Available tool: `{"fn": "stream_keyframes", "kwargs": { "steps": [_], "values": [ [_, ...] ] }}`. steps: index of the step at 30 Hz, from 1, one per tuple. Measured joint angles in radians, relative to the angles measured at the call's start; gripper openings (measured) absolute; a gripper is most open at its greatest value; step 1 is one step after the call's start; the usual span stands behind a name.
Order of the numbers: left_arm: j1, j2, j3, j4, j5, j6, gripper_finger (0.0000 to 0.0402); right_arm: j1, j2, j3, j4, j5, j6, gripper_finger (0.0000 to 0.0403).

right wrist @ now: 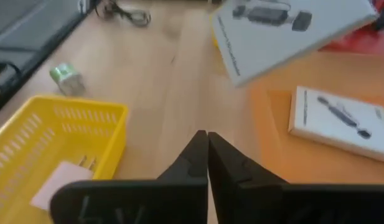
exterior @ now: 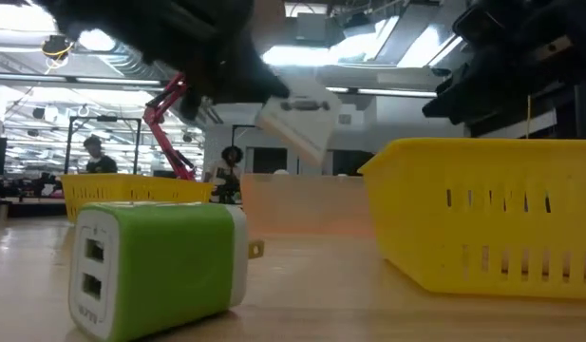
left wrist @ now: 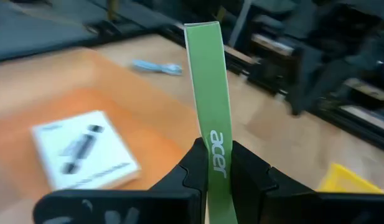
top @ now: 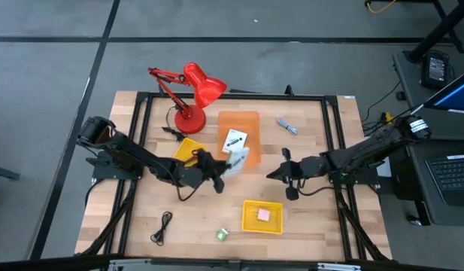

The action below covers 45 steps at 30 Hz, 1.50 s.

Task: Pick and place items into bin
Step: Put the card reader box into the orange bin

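Your left gripper point(top: 225, 170) is pinching a thin white box point(top: 237, 160) by its lower edge, lifted off the table at the near edge of the orange bin point(top: 239, 124). In the left wrist view the box shows edge-on: a narrow green spine point(left wrist: 211, 99) w/ "acer" lettering running up from between the fingers point(left wrist: 193, 168), so the long axis of that edge points away from the gripper, up and forward over the bin. In the low view the box point(exterior: 297, 114) hangs tilted, one corner down, clear of the table. The right wrist view shows its printed flat face point(right wrist: 285, 31) turned toward the right arm.

A 2nd white box point(top: 235, 140) lies flat inside the orange bin, face up, its long axis a bit askew to the bin's walls.

Your right gripper point(top: 279, 173) sits above bare table just right of the bin, fingers point(right wrist: 195, 158) pressed together, holding nothing.

Other items: green block point(top: 222, 235) near the front edge, close to the low camera; black cord point(top: 163, 226) front-left; pink piece point(top: 262, 214) in the front yellow basket point(top: 273, 226); pale blue cord point(top: 287, 126) right of the bin. A 2nd yellow basket point(top: 186, 147) sits left of the bin, by the red lamp point(top: 195, 90).
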Motion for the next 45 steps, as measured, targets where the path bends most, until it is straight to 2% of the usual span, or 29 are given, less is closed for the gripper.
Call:
{"fn": "stream_keyframes", "kwargs": {
  "steps": [2, 9, 20, 31, 38, 45],
  "values": [
    [-0.008, 0.001, -0.042, 0.078, -0.052, 0.016, 0.0037, -0.001, 0.000, -0.020, 0.053, 0.000, -0.024, 0.0000],
    [0.019, 0.007, -0.145, 0.348, -0.073, 0.095, 0.0037, -0.019, 0.000, -0.034, 0.082, -0.001, -0.053, 0.0000],
    [0.117, 0.008, -0.148, 0.355, 0.025, 0.135, 0.0037, -0.066, 0.000, -0.034, 0.081, -0.002, -0.057, 0.0000],
    [0.204, 0.008, -0.147, 0.398, 0.193, 0.118, 0.0037, -0.077, 0.000, -0.034, 0.078, -0.004, -0.058, 0.0000],
    [0.292, 0.008, -0.147, 0.398, 0.321, -0.031, 0.0037, -0.090, 0.000, -0.034, 0.079, -0.004, -0.112, 0.0000],
    [0.347, 0.008, -0.147, 0.397, 0.331, -0.123, 0.0037, -0.145, 0.000, -0.034, 0.079, -0.004, -0.166, 0.0000]
  ]
}}
